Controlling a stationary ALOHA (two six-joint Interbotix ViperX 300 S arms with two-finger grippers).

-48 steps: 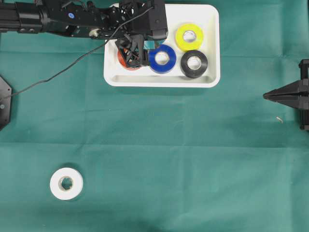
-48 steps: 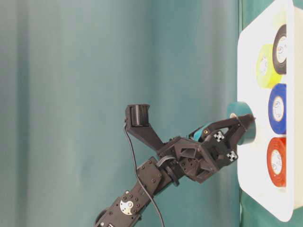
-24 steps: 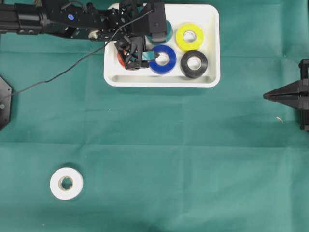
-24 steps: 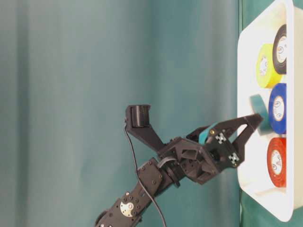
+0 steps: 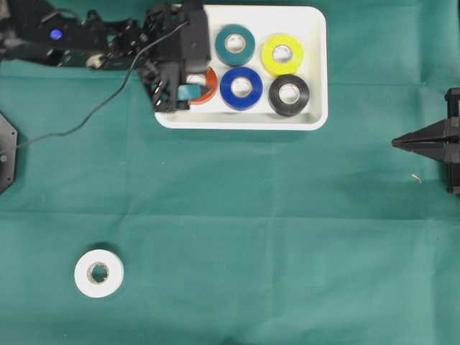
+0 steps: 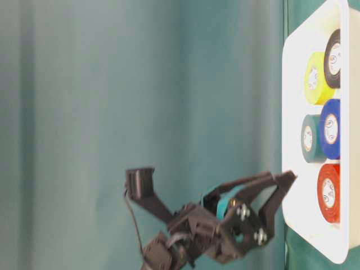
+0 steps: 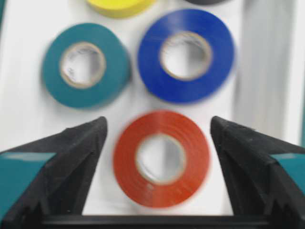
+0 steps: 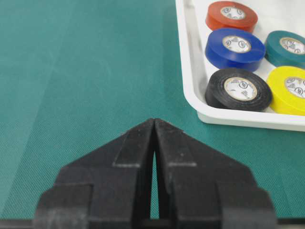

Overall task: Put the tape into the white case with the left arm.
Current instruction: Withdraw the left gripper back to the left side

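Overhead exterior: the teal tape (image 5: 235,44) lies flat in the white case (image 5: 314,121), just ahead of the left gripper (image 5: 181,80) and apart from it. The gripper's jaws stand wide apart, holding nothing, above the red roll (image 5: 205,85), which lies between the fingers in the left wrist view. Blue (image 5: 241,88), yellow (image 5: 281,54) and black (image 5: 289,94) rolls lie farther ahead. A white roll (image 5: 99,273) sits on the green cloth (image 5: 273,230), well behind. The right gripper (image 5: 399,143) rests closed, far across the table.
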